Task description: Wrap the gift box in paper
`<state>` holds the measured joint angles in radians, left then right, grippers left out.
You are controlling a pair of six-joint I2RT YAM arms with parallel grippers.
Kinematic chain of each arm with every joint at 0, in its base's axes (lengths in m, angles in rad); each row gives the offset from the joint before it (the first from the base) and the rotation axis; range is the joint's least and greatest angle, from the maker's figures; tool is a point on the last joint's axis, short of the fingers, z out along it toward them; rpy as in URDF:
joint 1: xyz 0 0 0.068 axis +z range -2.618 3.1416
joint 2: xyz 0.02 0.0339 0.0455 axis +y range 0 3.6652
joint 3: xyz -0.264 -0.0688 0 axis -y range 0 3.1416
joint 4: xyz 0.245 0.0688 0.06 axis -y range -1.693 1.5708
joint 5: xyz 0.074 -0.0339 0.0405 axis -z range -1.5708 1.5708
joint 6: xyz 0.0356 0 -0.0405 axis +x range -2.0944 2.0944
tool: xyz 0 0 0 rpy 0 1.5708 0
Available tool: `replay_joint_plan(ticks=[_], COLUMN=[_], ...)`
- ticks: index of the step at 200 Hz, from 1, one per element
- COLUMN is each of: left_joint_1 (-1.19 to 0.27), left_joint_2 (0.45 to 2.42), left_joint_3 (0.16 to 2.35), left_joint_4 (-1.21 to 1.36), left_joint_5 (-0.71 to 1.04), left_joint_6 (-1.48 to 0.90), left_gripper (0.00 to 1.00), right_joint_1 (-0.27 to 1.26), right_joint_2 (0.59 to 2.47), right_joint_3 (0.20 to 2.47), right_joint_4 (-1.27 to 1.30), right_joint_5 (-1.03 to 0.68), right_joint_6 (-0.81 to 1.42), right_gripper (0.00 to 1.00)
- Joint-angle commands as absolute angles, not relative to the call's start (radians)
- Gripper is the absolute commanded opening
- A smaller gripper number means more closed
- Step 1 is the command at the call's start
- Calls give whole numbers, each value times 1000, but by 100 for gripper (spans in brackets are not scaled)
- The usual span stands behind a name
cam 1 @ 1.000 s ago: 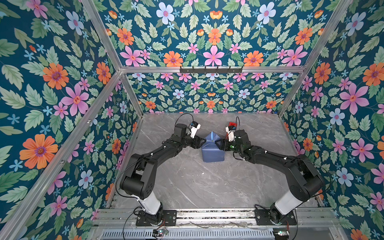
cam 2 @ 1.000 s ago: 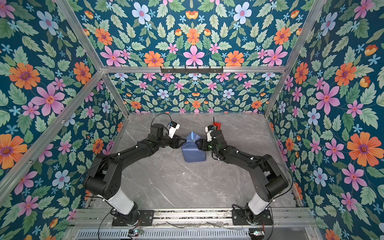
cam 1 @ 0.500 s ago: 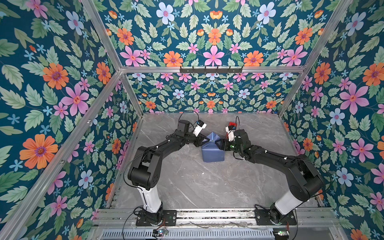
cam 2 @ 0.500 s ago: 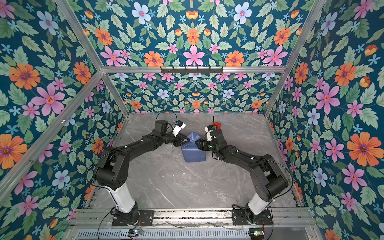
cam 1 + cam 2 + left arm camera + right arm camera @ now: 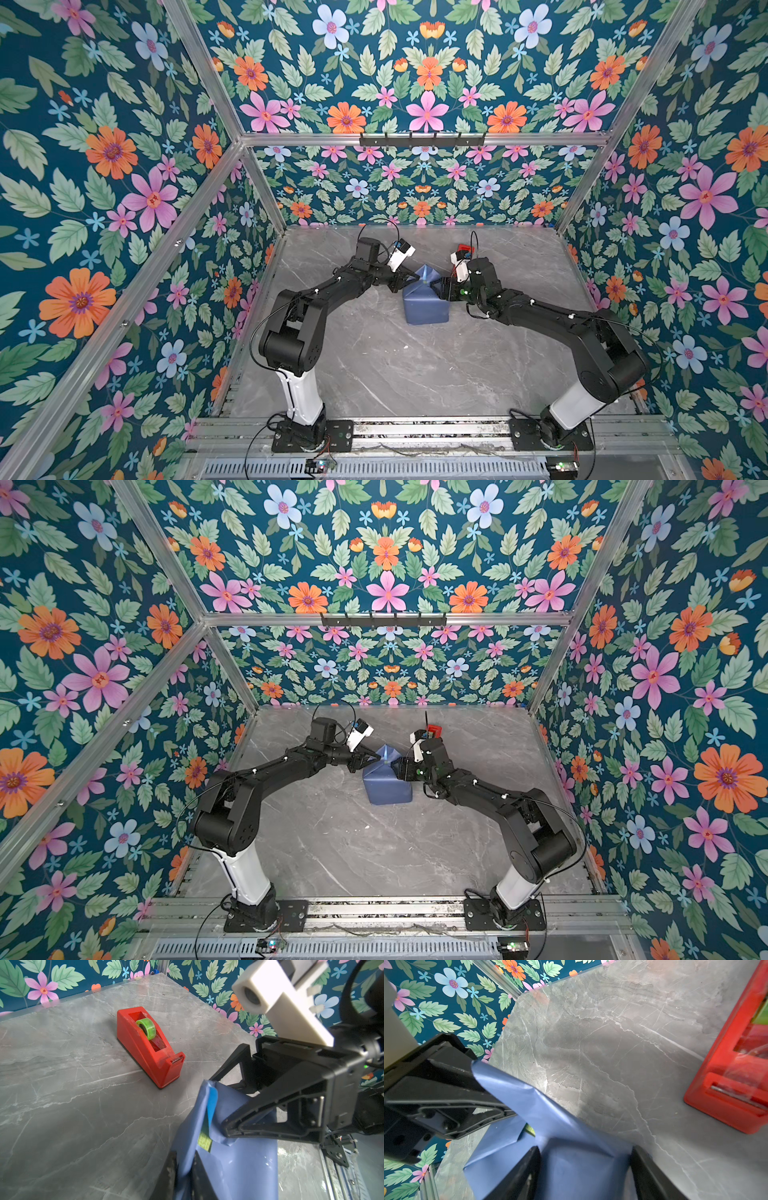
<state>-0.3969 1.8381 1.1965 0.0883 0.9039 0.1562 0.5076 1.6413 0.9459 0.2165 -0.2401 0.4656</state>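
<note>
The red tape dispenser (image 5: 145, 1047) holds a green tape roll (image 5: 146, 1028) in its slot. The paper (image 5: 426, 301), slate-blue outside and sky-blue inside one fold, hides the gift box and rises to a peak. This parcel stands on the table (image 5: 415, 374), toward the back. The left gripper (image 5: 185, 1159) is clamped on a paper flap. The right gripper (image 5: 585, 1150) has its jaws wide around the parcel's top; whether they squeeze, I cannot tell.

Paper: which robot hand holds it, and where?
The left gripper pinches the paper by its raised end flap; the right gripper straddles it, grip unclear.
</note>
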Motion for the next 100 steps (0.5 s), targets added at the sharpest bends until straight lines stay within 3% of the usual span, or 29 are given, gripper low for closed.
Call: replay_joint_plan(ticks=[1, 34, 64, 100], left_joint_1=[-398, -399, -398, -399], left_joint_2=[1836, 1835, 1834, 1833], left_joint_3=[1200, 1201, 1201, 1202], left_joint_4=[84, 88, 88, 89], left_joint_5=[952, 959, 957, 956], left_joint_6=[172, 174, 174, 176], left_gripper=[11, 4, 0, 0], right_joint_1=[508, 509, 501, 436], right_joint_2=[1649, 1638, 1607, 1594], right_joint_3=[953, 967, 995, 1035], right_joint_4=[162, 138, 84, 38], right_joint_5=[-246, -250, -274, -450], right_joint_6=[448, 430, 370, 295], right_gripper=[69, 70, 76, 82])
